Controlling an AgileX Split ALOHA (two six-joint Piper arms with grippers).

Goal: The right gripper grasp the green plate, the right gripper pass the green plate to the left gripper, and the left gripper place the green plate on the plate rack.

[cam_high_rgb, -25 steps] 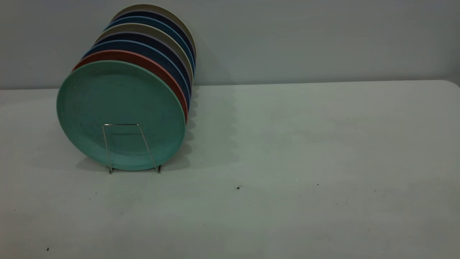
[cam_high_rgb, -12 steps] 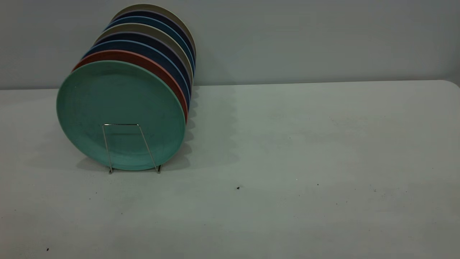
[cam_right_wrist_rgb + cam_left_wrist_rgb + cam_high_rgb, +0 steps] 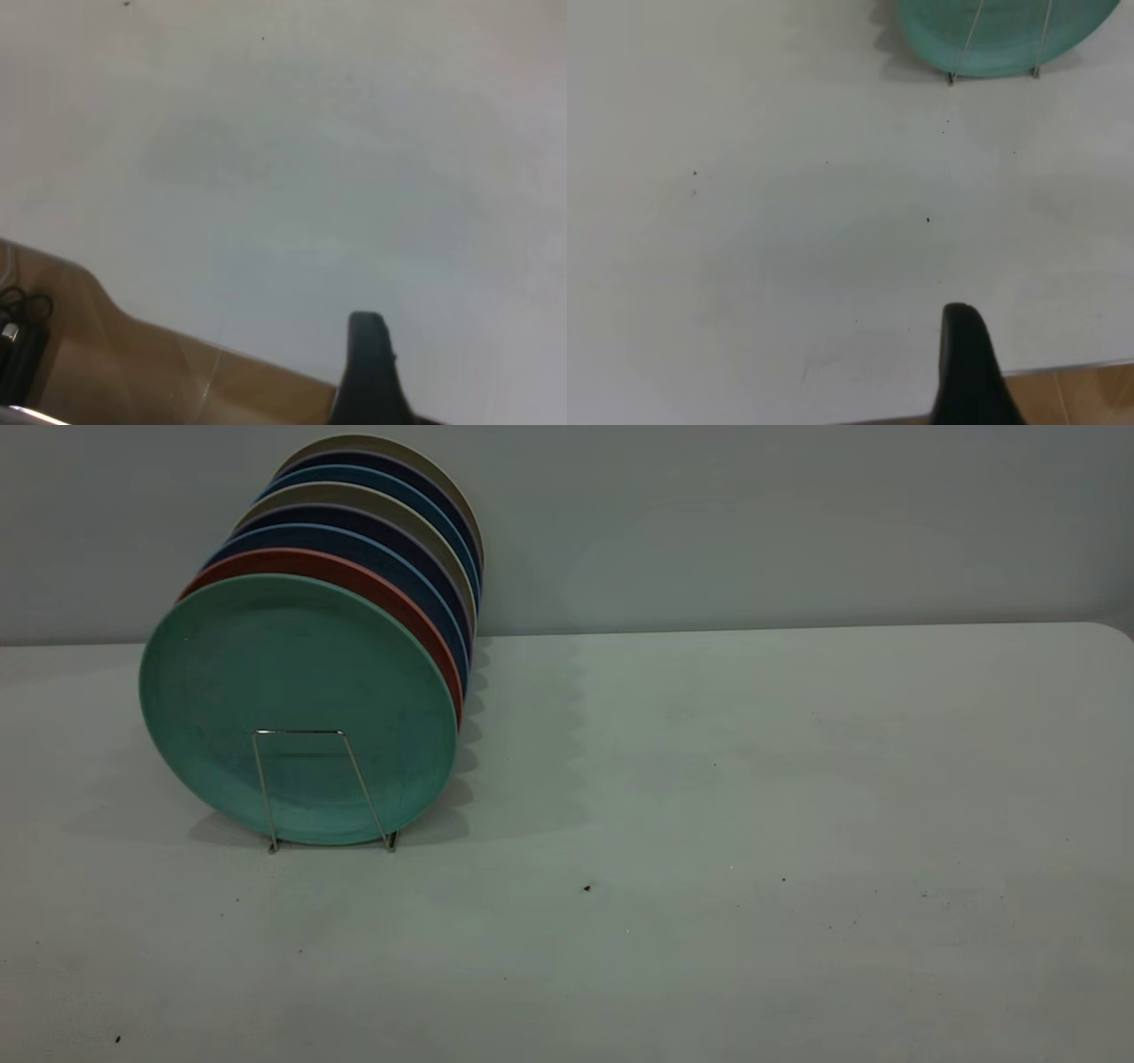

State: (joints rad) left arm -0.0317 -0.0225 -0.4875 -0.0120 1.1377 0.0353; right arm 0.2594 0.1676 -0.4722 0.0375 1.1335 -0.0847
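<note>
Plate point(image 3: 297, 691) stands upright in the rack point(image 3: 306, 788), propped by the wire loop. My left claw point(image 3: 967, 372) and right claw point(image 3: 368, 372) hover over the tabletop point(image 3: 753, 779); I cannot tell whether either is open.

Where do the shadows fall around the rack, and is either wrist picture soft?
Exterior view: the plates cast a scalloped shadow rightward onto the table, beside the green plate in the plate rack. Left wrist view: the near black finger is blurred. Right wrist view: likewise soft, tabletop featureless.
</note>
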